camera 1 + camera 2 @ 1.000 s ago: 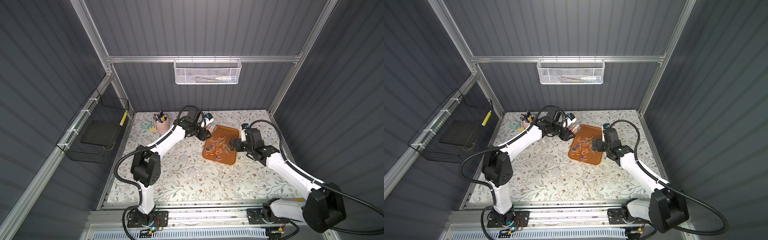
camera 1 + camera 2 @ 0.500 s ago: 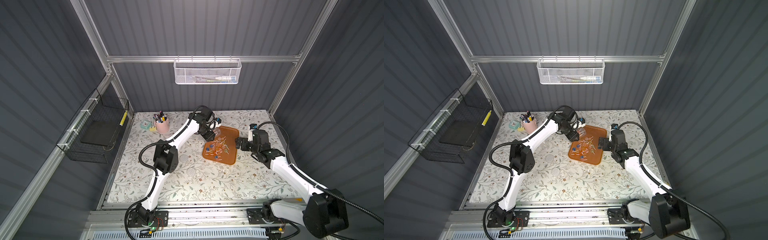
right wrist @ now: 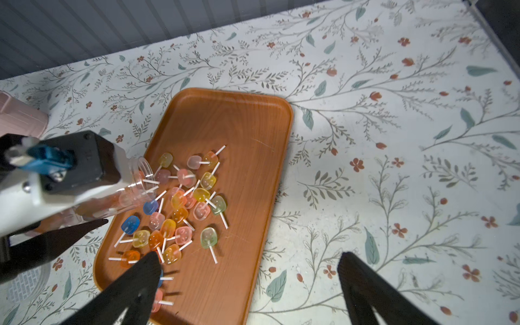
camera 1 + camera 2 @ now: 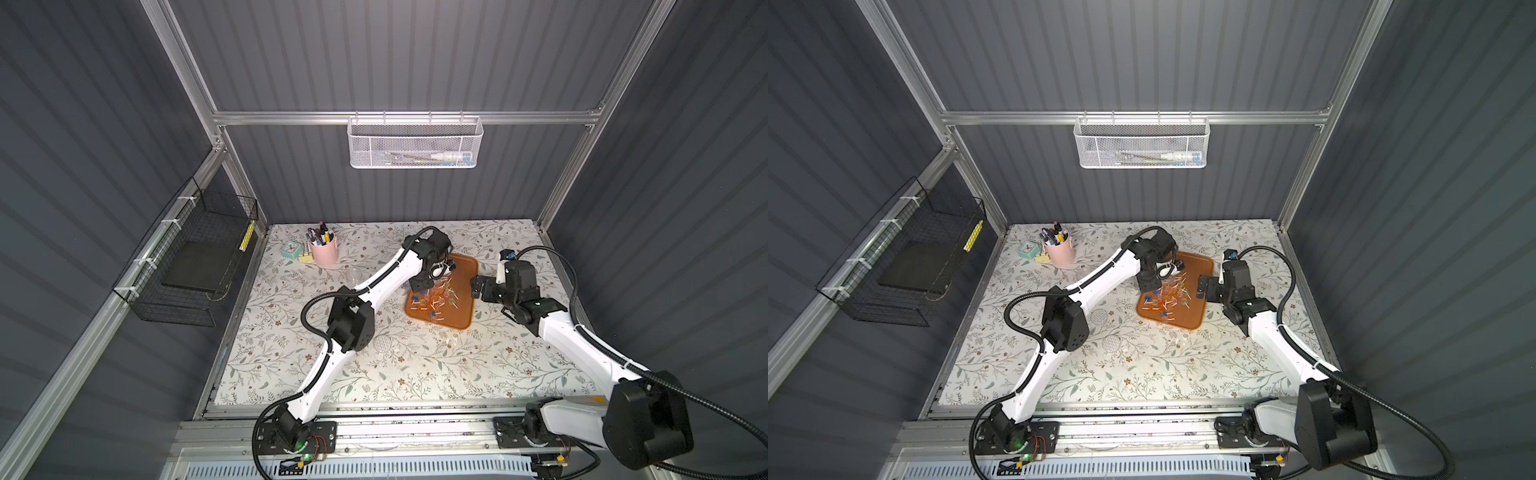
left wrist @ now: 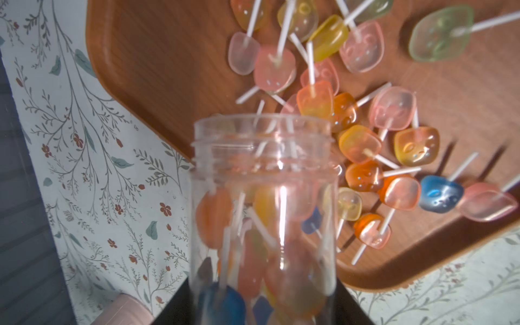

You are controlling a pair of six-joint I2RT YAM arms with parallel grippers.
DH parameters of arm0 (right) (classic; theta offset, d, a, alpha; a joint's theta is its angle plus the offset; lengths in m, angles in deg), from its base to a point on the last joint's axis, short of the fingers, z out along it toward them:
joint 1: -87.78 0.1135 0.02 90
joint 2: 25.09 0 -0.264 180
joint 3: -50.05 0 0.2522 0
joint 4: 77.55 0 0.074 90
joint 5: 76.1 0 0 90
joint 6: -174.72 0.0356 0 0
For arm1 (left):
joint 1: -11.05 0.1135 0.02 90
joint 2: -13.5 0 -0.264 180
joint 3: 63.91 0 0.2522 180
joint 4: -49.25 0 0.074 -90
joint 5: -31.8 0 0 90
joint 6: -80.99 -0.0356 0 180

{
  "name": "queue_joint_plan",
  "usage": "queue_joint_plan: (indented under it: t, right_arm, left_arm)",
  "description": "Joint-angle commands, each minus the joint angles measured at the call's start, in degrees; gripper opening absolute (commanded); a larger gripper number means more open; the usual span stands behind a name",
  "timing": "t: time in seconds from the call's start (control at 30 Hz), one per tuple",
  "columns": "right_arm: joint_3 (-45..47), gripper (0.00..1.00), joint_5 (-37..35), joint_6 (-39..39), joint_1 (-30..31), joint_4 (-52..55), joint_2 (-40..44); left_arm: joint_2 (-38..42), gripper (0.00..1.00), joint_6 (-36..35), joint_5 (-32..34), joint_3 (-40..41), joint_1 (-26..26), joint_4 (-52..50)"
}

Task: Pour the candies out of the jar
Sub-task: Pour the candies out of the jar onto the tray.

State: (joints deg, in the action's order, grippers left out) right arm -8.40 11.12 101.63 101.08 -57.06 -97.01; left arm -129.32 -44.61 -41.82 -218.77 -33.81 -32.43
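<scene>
While candies (image 3: pixel 180 208) litter the tray (image 3: pixel 247 118), left gripper (image 4: pixel 428 284) clamped on tilted jar (image 5: pixel 264 197), right gripper (image 3: pixel 249 257) agape, empty.

The jar (image 5: pixel 264 202) is clear plastic with a threaded neck and no lid. It is tipped steeply, its open mouth just above the brown tray (image 3: pixel 239 118), with blurred candies inside and white sticks poking past the rim. The candies (image 3: pixel 183 213) are flat translucent lollipops in orange, pink, yellow, pale green and blue. In a top view they lie in a loose overlapping heap (image 4: pixel 434 299) on the tray's 8 o'clock part, the jar at the heap's 11 o'clock edge.
</scene>
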Motion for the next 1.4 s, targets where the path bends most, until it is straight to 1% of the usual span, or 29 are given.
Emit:
queue_joint_plan:
  t: [0.0, 0.2, 0.23, 0.37, 0.43, 0.53, 0.67, 0.8, 0.87, 0.97, 1.0, 1.13, 1.37]
  right_arm:
    - [-0.3, 0.98, 1.5, 2.5, -0.3, 0.6, -0.7]
    - [0.2, 0.96, 3.0, 3.0, -0.3, 0.6, -0.9]
    - [0.1, 0.96, 2.8, 2.9, -0.3, 0.7, -0.9]
    - [0.0, 0.96, 2.8, 2.6, -0.4, 0.7, -0.5]
    - [0.0, 0.96, 2.8, 2.4, -0.4, 0.6, -0.5]
    - [0.0, 0.97, 2.8, 2.3, -0.4, 0.7, -0.5]
    - [0.0, 0.97, 2.7, 2.0, -0.4, 0.9, -0.3]
    - [0.1, 0.97, 2.2, 1.7, -0.4, 1.1, 0.0]
    - [0.2, 0.97, 1.9, 1.8, -0.4, 1.2, 0.3]
    - [0.4, 0.98, 1.5, 1.9, -0.6, 1.1, 1.1]
    - [0.5, 0.98, 1.5, 1.9, -0.6, 1.2, 1.4]
    - [0.8, 0.98, 1.2, 2.0, -0.9, 1.5, 2.9]
    - [1.6, 0.98, 0.7, 1.8, -1.3, 1.9, 4.6]
  left_arm:
    - [1.8, 0.00, -6.4, 4.8, 0.9, -0.4, 1.1]
    - [2.3, 0.00, -9.6, 6.0, 0.3, -0.7, 1.9]
    - [2.5, 0.00, -11.4, 7.3, 1.0, -1.0, 2.0]
    - [4.2, 0.00, -19.2, 18.5, 7.2, -2.5, 7.6]
    - [4.3, 0.00, -21.2, 20.3, 7.4, -2.6, 8.9]
    - [5.6, 0.00, -24.3, 19.7, 9.1, -2.8, 12.9]
    - [10.6, 0.00, -31.4, 18.3, 16.7, -3.9, 22.3]
    - [13.6, 0.00, -34.0, 14.1, 18.1, -5.1, 23.2]
    - [13.8, 0.00, -36.3, 15.4, 18.9, -5.5, 23.7]
    - [13.2, 0.00, -41.5, 21.4, 21.2, -6.0, 26.8]
    - [13.0, 0.00, -42.2, 21.8, 21.2, -6.0, 26.9]
    - [12.2, 0.00, -42.0, 19.3, 20.6, -6.1, 27.6]
    - [10.3, 0.00, -41.7, 17.4, 20.4, -6.8, 28.1]
